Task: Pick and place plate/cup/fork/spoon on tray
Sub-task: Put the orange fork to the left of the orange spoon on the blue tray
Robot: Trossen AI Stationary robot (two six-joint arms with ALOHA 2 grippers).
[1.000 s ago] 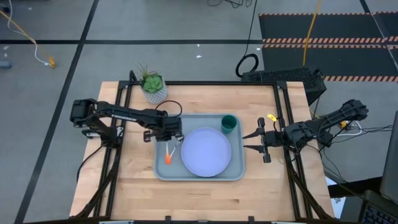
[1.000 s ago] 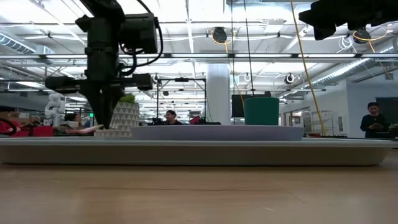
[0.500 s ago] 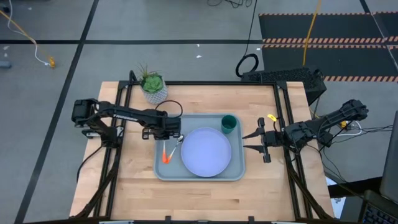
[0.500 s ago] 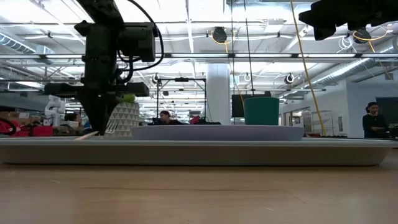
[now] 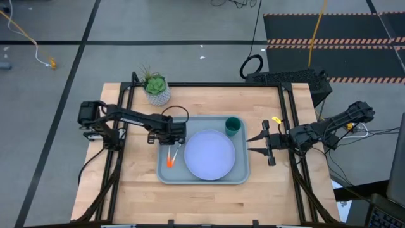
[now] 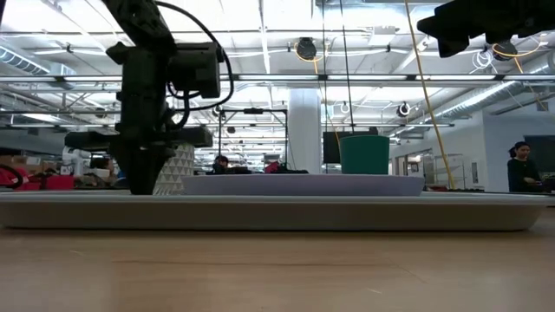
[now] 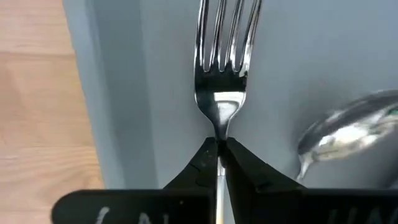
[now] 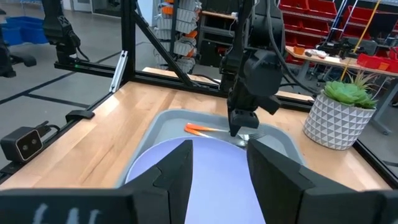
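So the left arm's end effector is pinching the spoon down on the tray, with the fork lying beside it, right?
Not quite: the left end effector is shut on the fork, pinching its neck just below the tines, down on the tray. It is the spoon that lies beside it. The left wrist view shows this.

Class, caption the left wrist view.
Left gripper pinches the fork over the tray, spoon beside it.

My two dark arms

Matte black jointed links, black cables looping off my left arm (image 5: 133, 118), angular black fingers (image 8: 177, 168).
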